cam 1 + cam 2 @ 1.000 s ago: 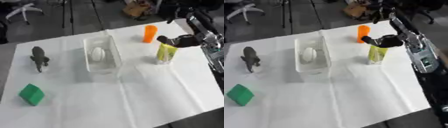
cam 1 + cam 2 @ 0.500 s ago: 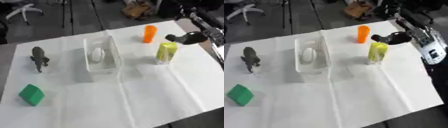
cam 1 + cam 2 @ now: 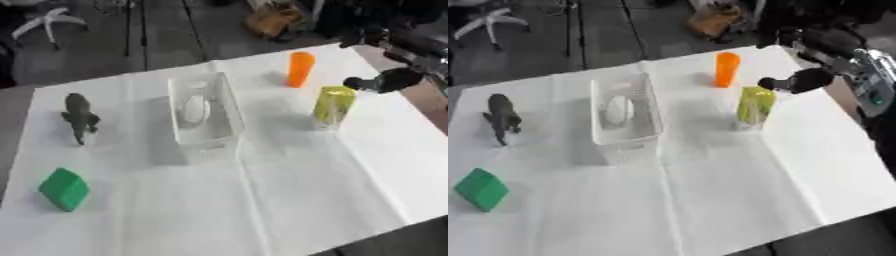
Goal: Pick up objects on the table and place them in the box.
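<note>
A yellow-green carton (image 3: 754,104) stands upright right of the box. My right hand (image 3: 801,80) hangs just off its upper right corner, a dark rounded shape that is blurred; I cannot tell whether it touches the carton. An orange cup (image 3: 727,69) stands behind the carton. The clear box (image 3: 204,115) sits mid-table with a white egg-shaped thing (image 3: 192,108) inside. A dark dinosaur toy (image 3: 80,116) stands at the left, and a green block (image 3: 64,189) lies near the front left. My left hand shows in no view.
A white cloth (image 3: 289,200) covers the table, with open cloth in front of the box. The table's right edge runs under my right arm (image 3: 859,65). Chairs and a brown bag stand on the floor behind.
My right hand has come down and moved to the right of the yellow-green carton. The camera has not shifted; the objects have stayed put.
</note>
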Motion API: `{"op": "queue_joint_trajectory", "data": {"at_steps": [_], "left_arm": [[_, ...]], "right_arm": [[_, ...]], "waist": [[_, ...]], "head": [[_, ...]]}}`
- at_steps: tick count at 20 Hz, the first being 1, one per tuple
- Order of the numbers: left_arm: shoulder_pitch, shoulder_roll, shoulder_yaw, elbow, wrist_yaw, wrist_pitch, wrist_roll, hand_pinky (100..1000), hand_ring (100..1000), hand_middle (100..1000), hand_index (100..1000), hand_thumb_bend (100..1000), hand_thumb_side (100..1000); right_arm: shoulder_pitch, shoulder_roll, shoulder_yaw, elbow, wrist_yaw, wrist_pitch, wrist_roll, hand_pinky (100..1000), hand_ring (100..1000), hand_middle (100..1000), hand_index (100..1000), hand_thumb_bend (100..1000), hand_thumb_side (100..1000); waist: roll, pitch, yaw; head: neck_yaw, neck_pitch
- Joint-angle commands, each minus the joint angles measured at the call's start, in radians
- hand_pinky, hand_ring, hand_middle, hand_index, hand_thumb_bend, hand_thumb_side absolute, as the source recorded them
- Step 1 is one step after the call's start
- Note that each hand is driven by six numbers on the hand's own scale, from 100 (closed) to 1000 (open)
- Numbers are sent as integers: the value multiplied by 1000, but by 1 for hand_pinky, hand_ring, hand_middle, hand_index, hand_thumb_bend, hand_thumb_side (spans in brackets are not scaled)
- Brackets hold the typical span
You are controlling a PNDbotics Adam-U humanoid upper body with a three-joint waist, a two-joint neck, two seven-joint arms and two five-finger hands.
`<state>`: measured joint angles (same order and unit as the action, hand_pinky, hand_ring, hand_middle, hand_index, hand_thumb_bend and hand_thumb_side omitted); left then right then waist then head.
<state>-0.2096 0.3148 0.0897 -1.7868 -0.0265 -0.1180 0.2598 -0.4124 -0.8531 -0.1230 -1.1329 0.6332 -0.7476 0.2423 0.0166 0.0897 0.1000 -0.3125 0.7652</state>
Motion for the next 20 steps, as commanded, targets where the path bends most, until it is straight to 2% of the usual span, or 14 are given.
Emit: {"op": "queue_joint_trajectory", "data": {"at_steps": [1, 2, 7, 20], "left_arm": [[-6, 22, 5, -10, 0, 0, -4, 616, 677, 634, 748, 328, 978], [-6, 22, 5, -10, 0, 0, -4, 616, 676, 634, 748, 328, 978], [-5, 22, 4, -11, 0, -1, -5, 616, 676, 634, 748, 328, 978], [-8, 18, 2, -12, 2, -1, -7, 617, 676, 633, 748, 327, 979]], "right_arm": [[-27, -58, -6, 27, 53, -20, 39, 844, 887, 899, 906, 522, 764], [-28, -58, -4, 32, 68, -24, 47, 859, 897, 902, 906, 520, 811], [-44, -43, 11, 69, 145, -37, 70, 858, 895, 900, 905, 523, 833], [-104, 14, 52, 163, 327, -86, -23, 851, 883, 894, 903, 527, 865]], "waist": [[-2, -12, 0], [-3, -12, 0], [-2, -13, 2], [0, -9, 11]], "head": [[-2, 5], [-3, 5], [-6, 5], [-13, -1]]}}
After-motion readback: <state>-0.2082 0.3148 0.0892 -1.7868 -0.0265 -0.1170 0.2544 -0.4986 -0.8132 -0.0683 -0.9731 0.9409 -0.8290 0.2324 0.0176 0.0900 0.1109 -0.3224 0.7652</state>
